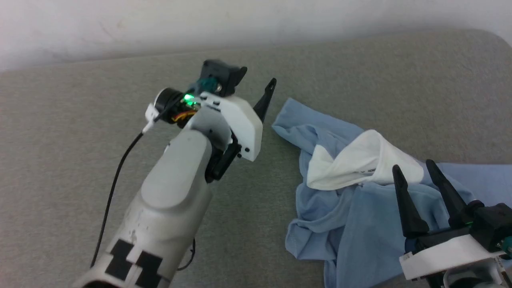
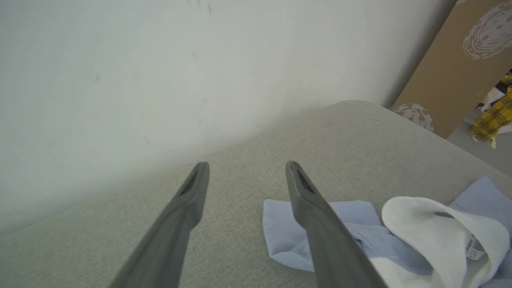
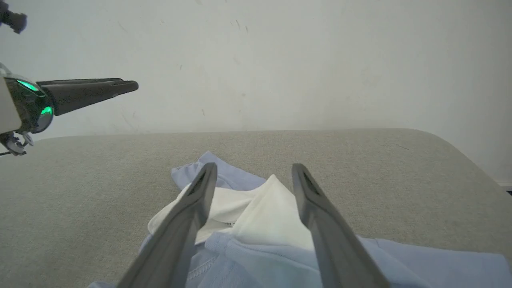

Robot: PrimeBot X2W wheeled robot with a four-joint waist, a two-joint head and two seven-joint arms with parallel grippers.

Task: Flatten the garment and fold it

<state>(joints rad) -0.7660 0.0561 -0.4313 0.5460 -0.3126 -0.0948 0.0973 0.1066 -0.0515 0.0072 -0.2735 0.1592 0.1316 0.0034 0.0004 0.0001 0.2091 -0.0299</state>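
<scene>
The garment [image 1: 352,216], a light blue T-shirt, lies crumpled on the right half of the grey surface, with a white part [image 1: 360,160] bunched on top. My right gripper [image 1: 413,165] stands open at the lower right, fingers over the shirt's near side and holding nothing. In the right wrist view its open fingers [image 3: 254,165] frame the white fold [image 3: 268,212]. My left gripper [image 1: 269,90] hangs raised to the left of the shirt. In the left wrist view it [image 2: 247,164] is open and holds nothing, with a blue edge of the garment [image 2: 288,236] beside its right finger.
The grey fabric tabletop [image 1: 80,160] runs back to a white wall [image 1: 240,24]. A black cable [image 1: 116,176] trails along my left forearm. Past the table's rounded far-right corner stand a brown board [image 2: 460,72] and yellow plaid cloth [image 2: 494,116].
</scene>
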